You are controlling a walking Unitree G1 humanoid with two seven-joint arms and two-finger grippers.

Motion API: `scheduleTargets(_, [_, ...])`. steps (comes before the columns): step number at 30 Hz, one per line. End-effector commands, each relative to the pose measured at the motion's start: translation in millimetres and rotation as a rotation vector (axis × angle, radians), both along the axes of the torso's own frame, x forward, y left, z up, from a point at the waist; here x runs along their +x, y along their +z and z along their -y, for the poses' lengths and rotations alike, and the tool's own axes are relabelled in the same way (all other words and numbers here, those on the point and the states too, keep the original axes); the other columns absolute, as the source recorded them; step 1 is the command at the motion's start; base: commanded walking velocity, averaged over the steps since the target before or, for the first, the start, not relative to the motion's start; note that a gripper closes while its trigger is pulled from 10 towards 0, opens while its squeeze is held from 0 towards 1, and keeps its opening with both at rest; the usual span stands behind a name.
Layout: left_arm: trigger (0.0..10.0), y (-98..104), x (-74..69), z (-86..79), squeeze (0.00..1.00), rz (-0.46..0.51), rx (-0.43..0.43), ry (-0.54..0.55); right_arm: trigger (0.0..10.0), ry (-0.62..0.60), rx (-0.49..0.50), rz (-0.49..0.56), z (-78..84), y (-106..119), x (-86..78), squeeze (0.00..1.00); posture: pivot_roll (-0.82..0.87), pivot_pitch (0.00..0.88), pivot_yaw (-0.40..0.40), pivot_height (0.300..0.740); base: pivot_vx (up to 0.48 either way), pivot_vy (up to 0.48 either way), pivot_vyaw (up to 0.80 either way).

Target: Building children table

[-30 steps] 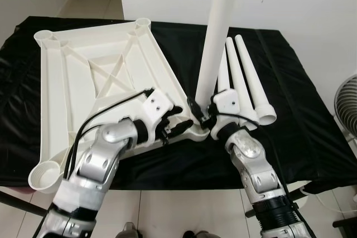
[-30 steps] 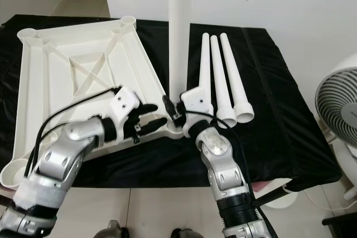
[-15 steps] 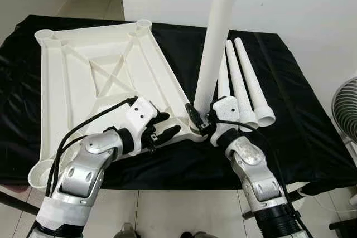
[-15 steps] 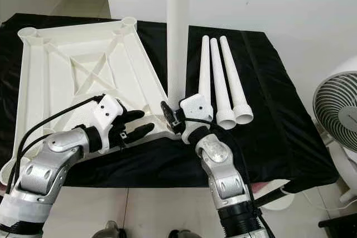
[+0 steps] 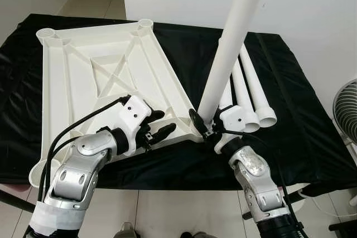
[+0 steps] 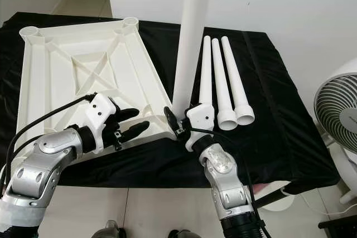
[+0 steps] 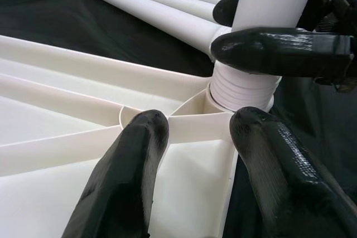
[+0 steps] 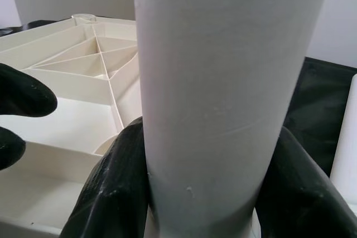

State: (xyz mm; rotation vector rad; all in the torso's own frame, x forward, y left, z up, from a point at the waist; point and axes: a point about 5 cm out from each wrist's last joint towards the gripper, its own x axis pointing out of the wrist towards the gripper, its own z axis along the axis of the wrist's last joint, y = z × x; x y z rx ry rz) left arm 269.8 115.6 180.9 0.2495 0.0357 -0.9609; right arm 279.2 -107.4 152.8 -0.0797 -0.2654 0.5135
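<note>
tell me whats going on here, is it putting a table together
Yes. A white plastic tabletop lies upside down on a black-covered table. The right end effector is shut on a white table leg, holding it standing in the tabletop's near corner socket, leaning a little. The left end effector is open, resting by the tabletop's near edge beside that corner. Three more legs lie on the cloth to the right.

My right gripper (image 6: 179, 121) clamps the upright leg (image 6: 192, 37) at the tabletop's (image 5: 95, 76) near corner socket, blocking that corner. My left gripper (image 6: 131, 125), fingers apart, hovers just beside it. Three loose legs (image 6: 223, 85) crowd the counter (image 6: 279, 110) to the right; black cloth beyond lies free.
</note>
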Motion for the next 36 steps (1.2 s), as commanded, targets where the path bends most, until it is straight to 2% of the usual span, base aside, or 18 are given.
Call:
scheduleTargets(1, [10.0, 1, 1.9, -2.4, 0.0, 0.011, -0.01, 0.069, 10.0, -0.006, 0.0, -0.034, 5.0, -9, -1.5, 0.0, 0.16, 0.101, -0.055, 0.74, 0.0, 0.0, 0.0])
scheduleTargets(14, [10.0, 3, 1.0, -4.0, 0.0, 0.012, -0.003, 0.073, 10.0, -0.074, 0.094, -0.195, 5.9, -21, 10.7, 0.0, 0.16, 0.102, -0.052, 0.74, 0.0, 0.0, 0.0])
scheduleTargets(29, [10.0, 4, 1.7, -3.5, 0.0, 0.005, -0.014, 0.09, 10.0, -0.07, 0.065, -0.182, -3.2, -22, 8.3, 0.0, 0.16, 0.107, -0.058, 0.74, 0.0, 0.0, 0.0])
scheduleTargets(36, [10.0, 4, 2.0, -3.5, 0.0, 0.006, -0.015, 0.091, 10.0, -0.119, 0.05, -0.164, -6.9, -21, 9.3, 0.0, 0.16, 0.106, -0.059, 0.74, 0.0, 0.0, 0.0])
